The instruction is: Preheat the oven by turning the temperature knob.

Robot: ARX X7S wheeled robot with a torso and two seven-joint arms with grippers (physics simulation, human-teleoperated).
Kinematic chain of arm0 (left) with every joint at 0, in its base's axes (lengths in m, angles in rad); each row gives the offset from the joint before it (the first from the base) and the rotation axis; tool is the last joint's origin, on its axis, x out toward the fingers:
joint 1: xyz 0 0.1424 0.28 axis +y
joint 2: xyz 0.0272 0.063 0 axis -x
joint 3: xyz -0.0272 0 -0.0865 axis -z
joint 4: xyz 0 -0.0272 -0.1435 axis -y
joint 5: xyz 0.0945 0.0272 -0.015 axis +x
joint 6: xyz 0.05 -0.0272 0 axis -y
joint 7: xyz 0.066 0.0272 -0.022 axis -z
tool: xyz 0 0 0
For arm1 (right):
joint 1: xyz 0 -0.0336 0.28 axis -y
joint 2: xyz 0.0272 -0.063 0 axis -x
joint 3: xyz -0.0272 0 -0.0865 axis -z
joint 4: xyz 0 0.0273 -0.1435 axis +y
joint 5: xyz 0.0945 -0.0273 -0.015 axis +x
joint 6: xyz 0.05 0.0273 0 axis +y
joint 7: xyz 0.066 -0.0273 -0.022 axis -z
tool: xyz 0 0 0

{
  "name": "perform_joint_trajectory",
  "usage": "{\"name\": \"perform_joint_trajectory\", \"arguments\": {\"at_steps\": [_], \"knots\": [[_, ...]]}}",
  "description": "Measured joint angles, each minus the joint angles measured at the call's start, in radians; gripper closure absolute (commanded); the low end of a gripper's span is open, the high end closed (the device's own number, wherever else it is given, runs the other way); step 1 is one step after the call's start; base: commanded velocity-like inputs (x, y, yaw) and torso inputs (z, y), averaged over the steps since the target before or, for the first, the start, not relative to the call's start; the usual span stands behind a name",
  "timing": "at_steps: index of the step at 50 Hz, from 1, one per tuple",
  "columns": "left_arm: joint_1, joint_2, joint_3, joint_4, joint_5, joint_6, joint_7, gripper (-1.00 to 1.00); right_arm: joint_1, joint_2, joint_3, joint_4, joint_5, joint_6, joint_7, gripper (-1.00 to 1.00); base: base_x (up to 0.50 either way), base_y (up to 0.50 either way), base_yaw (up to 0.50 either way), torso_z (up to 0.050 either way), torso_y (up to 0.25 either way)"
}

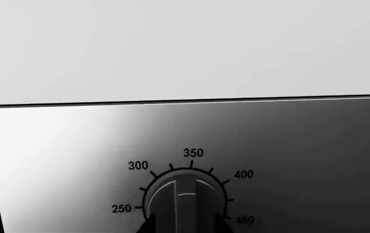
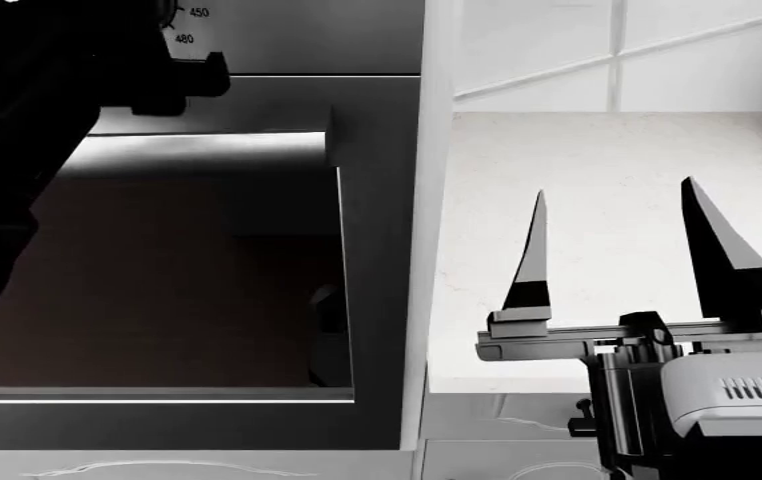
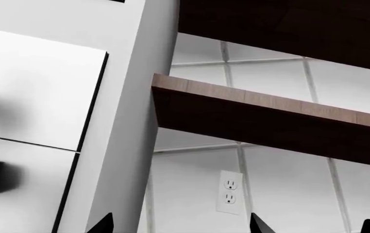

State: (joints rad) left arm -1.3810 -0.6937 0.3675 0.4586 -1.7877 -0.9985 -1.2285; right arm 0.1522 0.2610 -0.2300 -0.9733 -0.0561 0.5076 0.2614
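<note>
The temperature knob (image 1: 185,201) is a dark round dial with a raised centre ridge, ringed by the numbers 250 to 450 on the oven's silver control panel (image 1: 289,145). My left gripper (image 1: 185,224) has one fingertip on each side of the knob's rim, closed against it. In the head view my dark left arm (image 2: 34,100) hides the knob; only the marks "450" and "480" (image 2: 192,26) show. The oven's dark glass door (image 2: 154,280) lies below. My right gripper (image 2: 613,190) is open and empty over the white counter (image 2: 488,150).
A white cabinet panel (image 1: 185,48) sits above the control panel. To the oven's right are a tiled wall (image 2: 701,60), a wooden shelf (image 3: 269,111) and a wall socket (image 3: 229,191). White drawer fronts (image 2: 488,455) show below the counter.
</note>
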Motion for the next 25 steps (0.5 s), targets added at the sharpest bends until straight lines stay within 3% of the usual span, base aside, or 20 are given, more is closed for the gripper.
{"name": "perform_joint_trajectory", "arguments": {"at_steps": [25], "knots": [[0.003, 0.0, 0.011, -0.001, 0.048, -0.002, 0.041, 1.0, 0.001, 0.009, -0.005, 0.007, 0.008, -0.004, 0.01, -1.0, 0.0, 0.0, 0.0, 0.0, 0.0]]}}
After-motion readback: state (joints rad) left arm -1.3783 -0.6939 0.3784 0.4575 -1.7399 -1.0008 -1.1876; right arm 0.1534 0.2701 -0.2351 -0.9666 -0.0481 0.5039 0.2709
